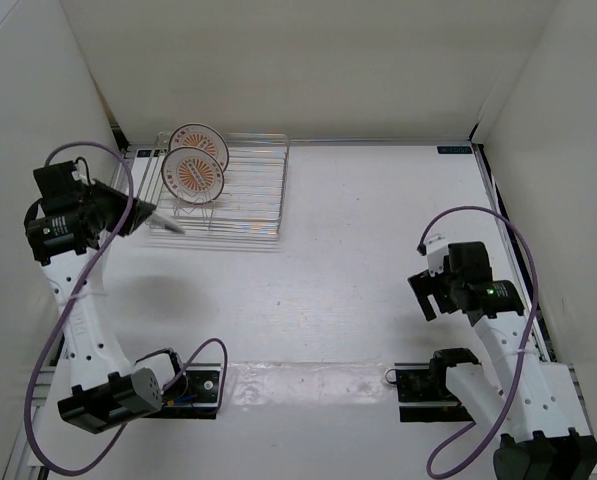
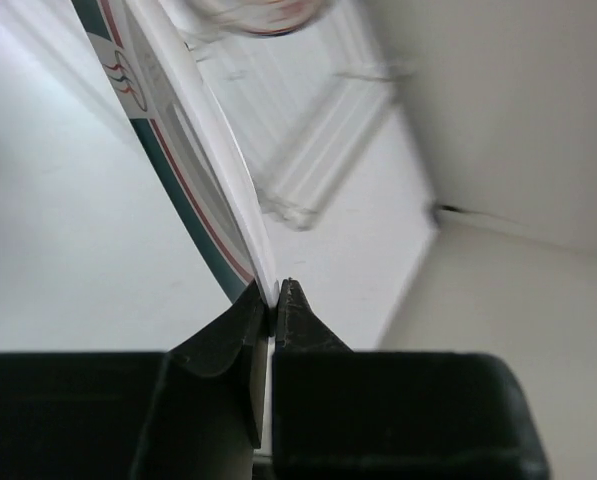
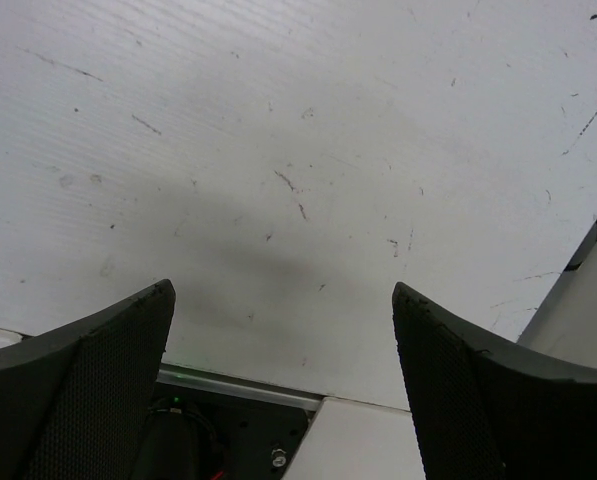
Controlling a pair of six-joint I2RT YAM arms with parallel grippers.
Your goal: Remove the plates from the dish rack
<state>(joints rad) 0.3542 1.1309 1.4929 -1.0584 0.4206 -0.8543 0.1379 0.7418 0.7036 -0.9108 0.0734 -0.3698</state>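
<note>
We note a scuffed white table (image 1: 378,250) boxed in by white walls (image 1: 308,60). The wire dish rack (image 1: 253,190) sits far left with two orange-sunburst plates (image 1: 194,173) upright in it. The left gripper (image 2: 271,300) pinches a third plate (image 2: 193,170) by its rim at the rack's near-left corner; the plate's face is blurred and cut off. The right gripper (image 3: 280,290) gapes wide over the table.

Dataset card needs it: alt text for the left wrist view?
The left hand is pinched shut on the rim of a white plate, seen edge-on and slanting to the upper left, teal and red bands near its rim. Blurred behind it are the wire dish rack and part of another plate at the top edge.
</note>
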